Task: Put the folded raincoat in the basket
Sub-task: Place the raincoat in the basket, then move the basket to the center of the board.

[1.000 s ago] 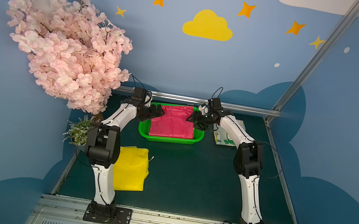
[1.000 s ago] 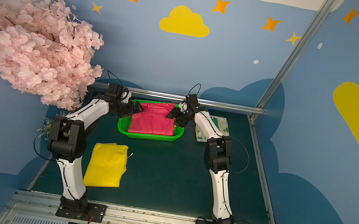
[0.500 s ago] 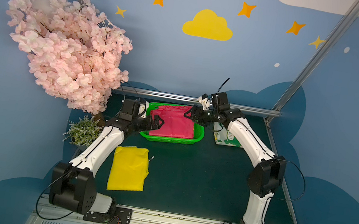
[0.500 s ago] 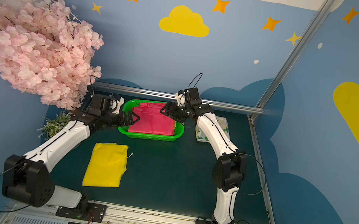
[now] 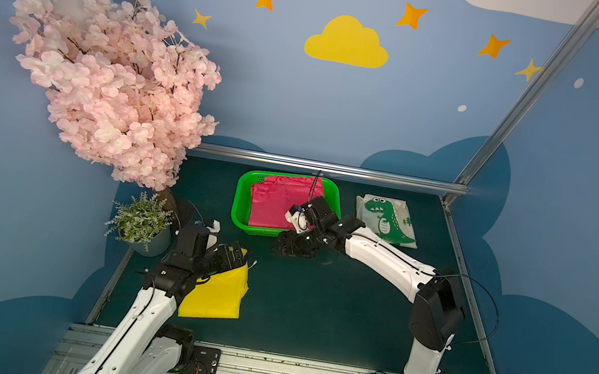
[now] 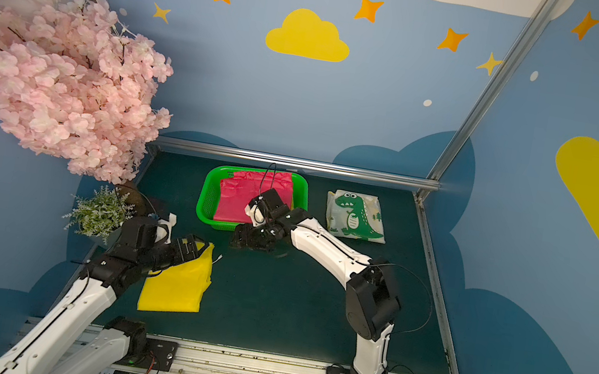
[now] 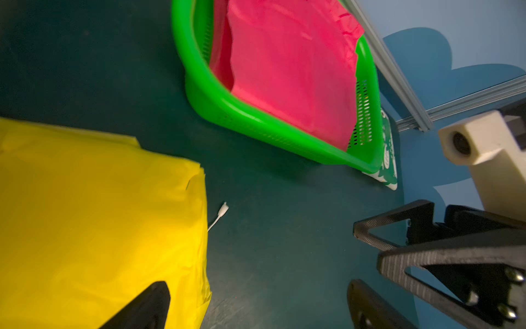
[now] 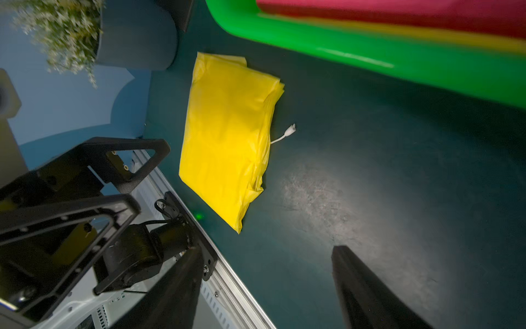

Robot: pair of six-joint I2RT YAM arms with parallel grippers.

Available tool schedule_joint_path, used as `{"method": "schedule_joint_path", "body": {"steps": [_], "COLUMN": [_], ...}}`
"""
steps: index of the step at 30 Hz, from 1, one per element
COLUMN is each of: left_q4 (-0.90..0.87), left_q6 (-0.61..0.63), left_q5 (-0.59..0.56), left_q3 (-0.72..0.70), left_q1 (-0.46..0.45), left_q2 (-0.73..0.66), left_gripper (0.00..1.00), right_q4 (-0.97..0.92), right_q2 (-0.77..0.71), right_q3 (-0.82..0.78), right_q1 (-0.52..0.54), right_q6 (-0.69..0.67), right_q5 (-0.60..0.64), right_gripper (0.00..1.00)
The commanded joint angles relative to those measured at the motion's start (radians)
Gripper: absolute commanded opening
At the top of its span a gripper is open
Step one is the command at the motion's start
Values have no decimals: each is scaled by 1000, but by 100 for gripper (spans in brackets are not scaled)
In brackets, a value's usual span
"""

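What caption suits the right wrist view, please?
Open right gripper over the mat, facing the folded yellow raincoat near the green basket.

Folded pink raincoat (image 5: 271, 204) lying flat inside the shallow bright green mesh basket (image 5: 240, 203), its far edge reaching the rear rim; basket upright at the rear of the table (image 5: 310, 312).

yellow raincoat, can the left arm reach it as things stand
Probably yes: the left gripper hangs open over the yellow raincoat, nothing between them; the right gripper is off by the basket.
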Motion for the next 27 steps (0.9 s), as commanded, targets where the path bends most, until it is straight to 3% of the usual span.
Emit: {"method": "schedule_joint_path", "body": {"steps": [1,9,27], "left_q4": [-75,-121,-133], "left_q6": [-61,-55,-43], "left_q5": [-37,-27,-12], "left_q3": [-33,-21,-18], "left_q1": [11,46,59], "left_q2": [-44,-43,-52], "left_gripper": [100,100,100], "right_q4": [78,101,96], "right_q2": [65,231,421], "right_q3": [-15,37,223], "right_q1": [42,97,150], "right_q6": [39,67,113], "right_q5": [26,22,-33], "right_gripper": [75,75,74]}}
